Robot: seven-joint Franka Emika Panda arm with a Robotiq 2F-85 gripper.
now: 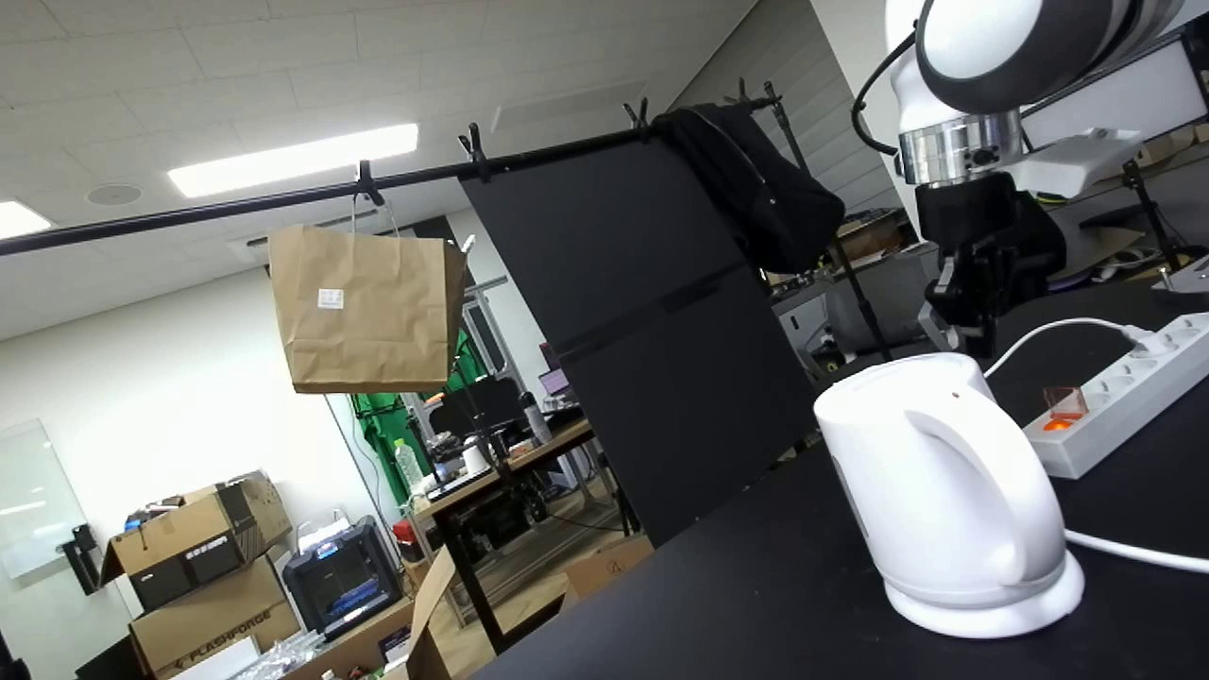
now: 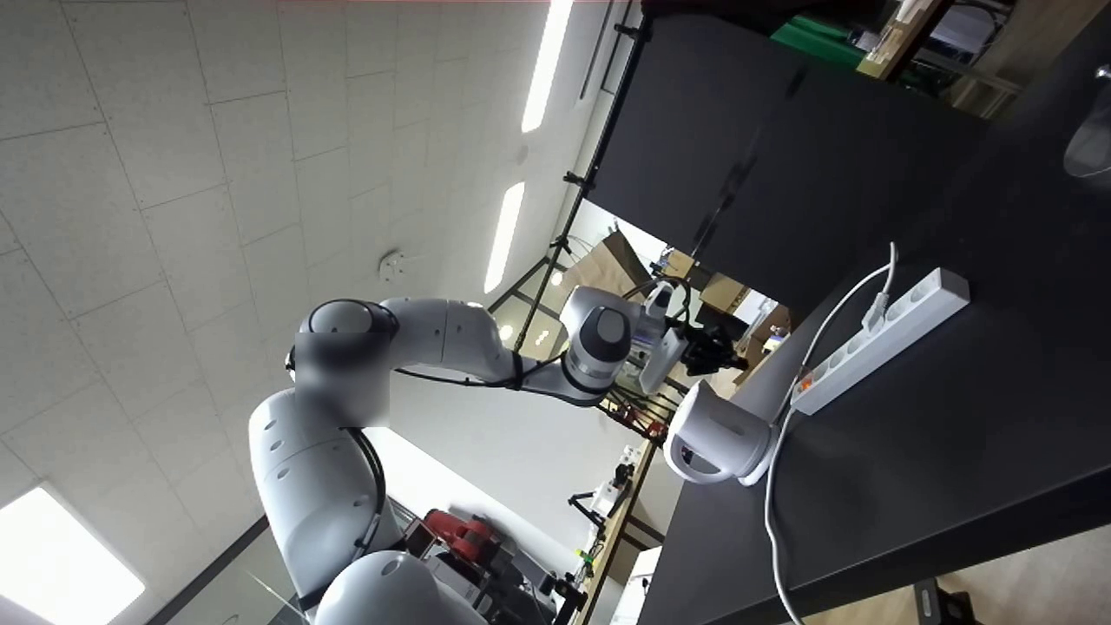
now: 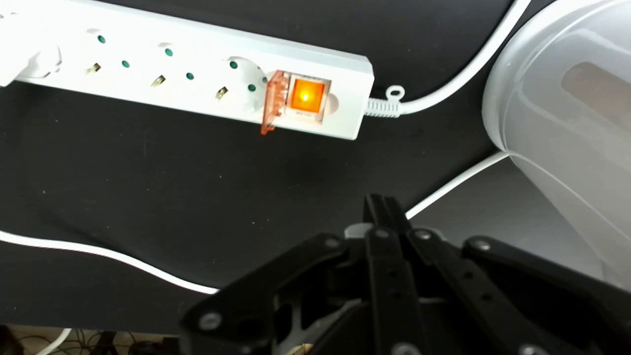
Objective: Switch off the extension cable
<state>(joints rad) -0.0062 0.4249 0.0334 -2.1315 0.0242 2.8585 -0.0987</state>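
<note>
I hover the empty gripper (image 3: pixel 383 209), fully closed, above the counter (image 3: pixel 162 172); the switch (image 3: pixel 307 96) on the extension cable (image 3: pixel 197 64) glows orange.

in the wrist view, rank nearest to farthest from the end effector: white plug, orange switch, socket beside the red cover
1. Orange switch, right of the red cover
2. Socket, just left of that cover
3. White plug, at the view's left edge

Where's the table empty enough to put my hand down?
In the wrist view, bare black tabletop lies between the power strip and the lower-left white cord. It's crowded between strip and electric kettle: the strip's own cord runs there, and the gripper hangs nearby.
</note>
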